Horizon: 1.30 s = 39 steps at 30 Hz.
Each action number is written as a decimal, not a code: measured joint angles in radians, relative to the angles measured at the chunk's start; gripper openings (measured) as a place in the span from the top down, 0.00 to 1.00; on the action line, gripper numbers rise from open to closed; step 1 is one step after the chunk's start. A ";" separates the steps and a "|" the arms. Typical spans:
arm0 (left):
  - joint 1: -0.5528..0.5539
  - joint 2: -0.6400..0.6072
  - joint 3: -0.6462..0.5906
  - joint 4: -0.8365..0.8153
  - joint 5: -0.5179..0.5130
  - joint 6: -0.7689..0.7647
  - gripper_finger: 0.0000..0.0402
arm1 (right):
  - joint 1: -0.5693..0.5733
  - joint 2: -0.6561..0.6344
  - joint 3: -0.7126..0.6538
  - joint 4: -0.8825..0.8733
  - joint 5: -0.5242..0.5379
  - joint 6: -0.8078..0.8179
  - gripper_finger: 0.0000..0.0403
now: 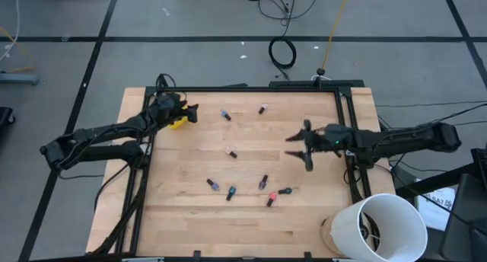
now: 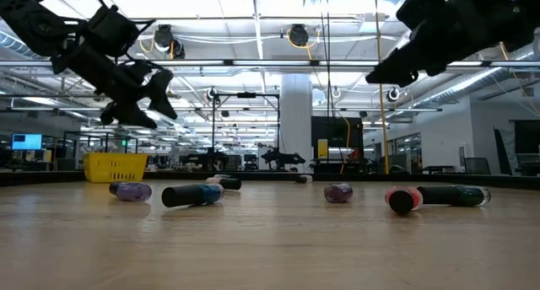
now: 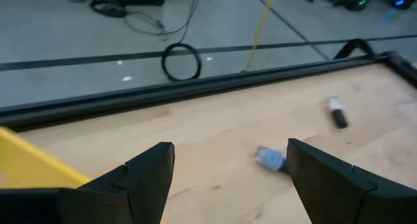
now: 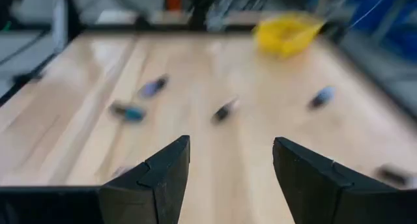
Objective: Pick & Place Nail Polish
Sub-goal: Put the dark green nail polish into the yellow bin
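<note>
A: At the table's ten o'clock corner, the left gripper [image 1: 190, 113] is hovering just beside the yellow bin [image 1: 177, 123]. How are the jaws standing?

B: Spread wide and holding nothing; through the gap only bare wood and a blue bottle [image 3: 270, 159] are showing.

A: And the right gripper [image 1: 298, 146]?

B: It is hanging at about three o'clock, jaws also wide and empty, pointing toward nine o'clock, clear of the tabletop.

A: Where is the nail polish [image 1: 230, 192] lying?

B: Scattered flat on the wooden table [image 1: 183, 216]: two bottles toward twelve o'clock, one near centre, five clustered toward six o'clock. All are lying apart from both grippers.

A: Room for moving?

B: Open wood is lying between the grippers and along six o'clock. A black rail [image 1: 259, 88] is edging the twelve o'clock side, and a white bucket [image 1: 380, 225] is standing at the five o'clock corner.
</note>
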 joint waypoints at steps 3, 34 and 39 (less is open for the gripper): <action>-0.013 0.004 0.000 0.028 0.001 0.000 0.29 | 0.103 0.098 0.068 -0.133 0.082 0.025 0.48; -0.067 0.004 0.000 0.011 -0.033 -0.109 0.30 | 0.432 0.631 0.233 -0.294 0.052 0.213 0.49; -0.067 0.004 0.000 0.011 -0.049 -0.107 0.31 | 0.383 0.634 0.233 -0.295 0.028 0.165 0.54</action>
